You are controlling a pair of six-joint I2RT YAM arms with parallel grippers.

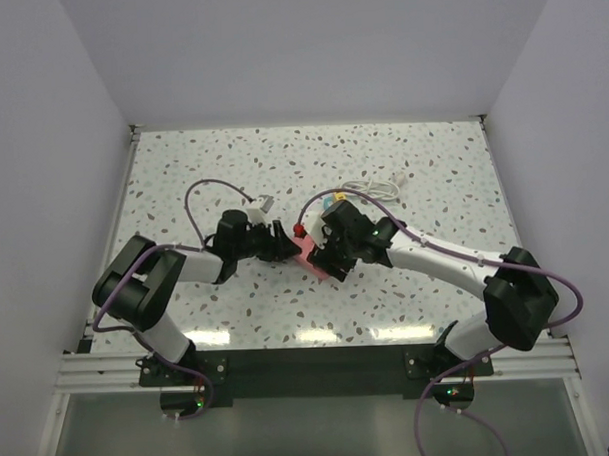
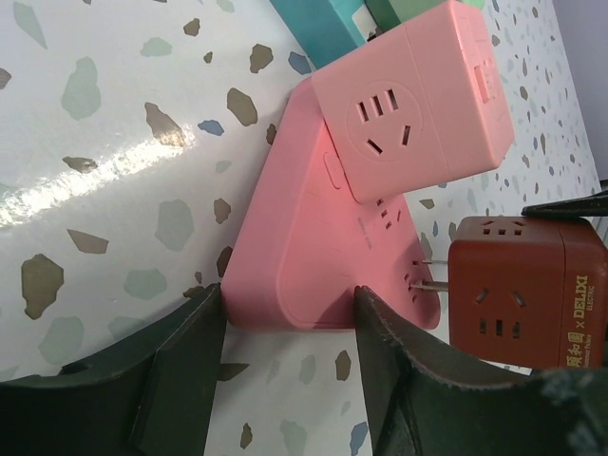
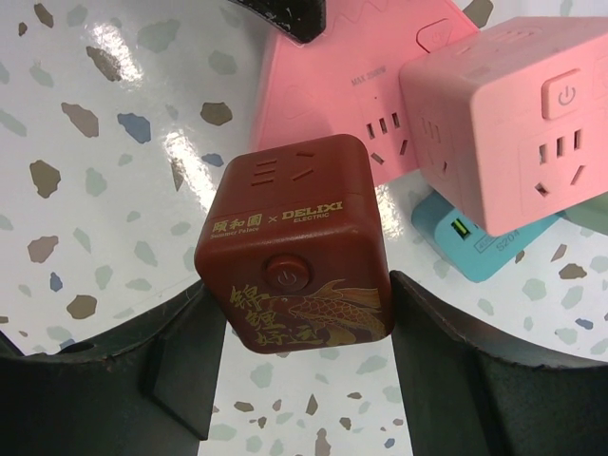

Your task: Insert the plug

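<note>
A dark red cube plug [image 3: 294, 237] with gold DELIXI lettering sits between my right gripper's [image 3: 304, 318] fingers, which are shut on its sides. In the left wrist view its metal prongs [image 2: 432, 275] are partly inside a socket of the pink triangular power strip [image 2: 304, 256], with a gap still showing between the red cube [image 2: 522, 294] and the strip. My left gripper [image 2: 290, 304] is shut on the strip's near corner and holds it on the table. In the top view both grippers [image 1: 282, 239] [image 1: 326, 257] meet at the strip [image 1: 307, 256].
A pink cube adapter [image 2: 418, 104] is plugged into the strip's far part. A teal charger [image 3: 465, 242] lies beside it. A white cable [image 1: 373, 189] lies further back.
</note>
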